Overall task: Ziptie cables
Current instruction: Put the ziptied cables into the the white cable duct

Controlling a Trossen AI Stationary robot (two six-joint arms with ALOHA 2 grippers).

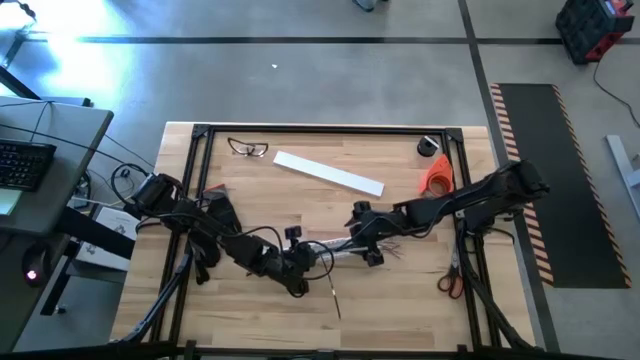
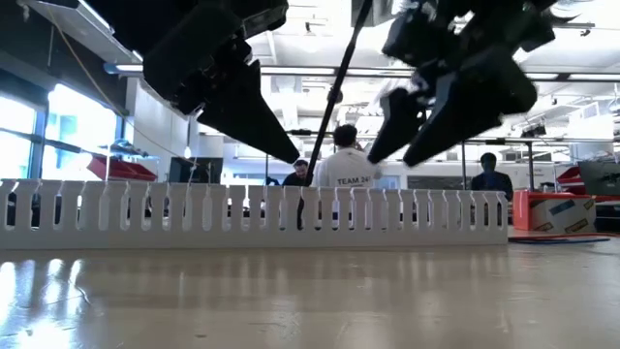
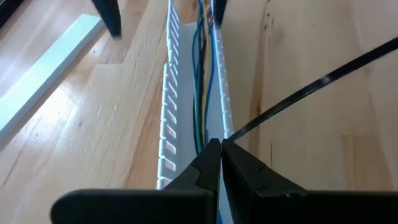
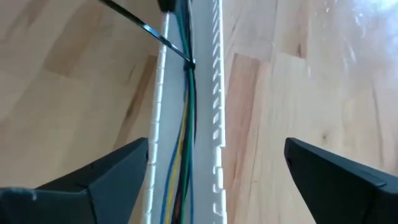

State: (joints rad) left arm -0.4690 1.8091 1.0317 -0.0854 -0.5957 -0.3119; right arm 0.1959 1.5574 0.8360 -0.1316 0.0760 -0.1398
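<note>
The left end effector (image 3: 221, 163) fills the near edge of its wrist view, its two dark fingers clenched together on nothing, just short of the thin, stiff dark plastic ziptie (image 3: 311, 84), which runs away from the fingertips in a slanted line over the pale wooden surface (image 3: 323, 162). Just ahead of those fingertips lies the white slotted plastic channel (image 3: 169, 106), with the cables (image 3: 202, 74), a loose bundle of thin wires showing green, yellow and dark, laid along its trough. Where the ziptie meets the bundle is hidden behind the fingers in this view.

In the right wrist view, the right end effector (image 4: 217, 168) stands released, fingers (image 4: 118, 171) wide apart on either side of the channel (image 4: 217, 93), holding nothing. Beyond it the ziptie (image 4: 143, 26) crosses the channel wall and meets the cables (image 4: 188, 93) at a small dark knot; whether it loops fully round them cannot be made out.

From above, both end effectors (image 1: 300, 262) (image 1: 365, 240) sit close together mid-surface, the arms covering most of the channel between them. A flat white strip (image 1: 330, 173) lies well beyond them, clear safety glasses (image 1: 248, 148) farther off.

The low view cuts off both end effectors at the top; people stand blurred behind the channel (image 2: 252, 215).
</note>
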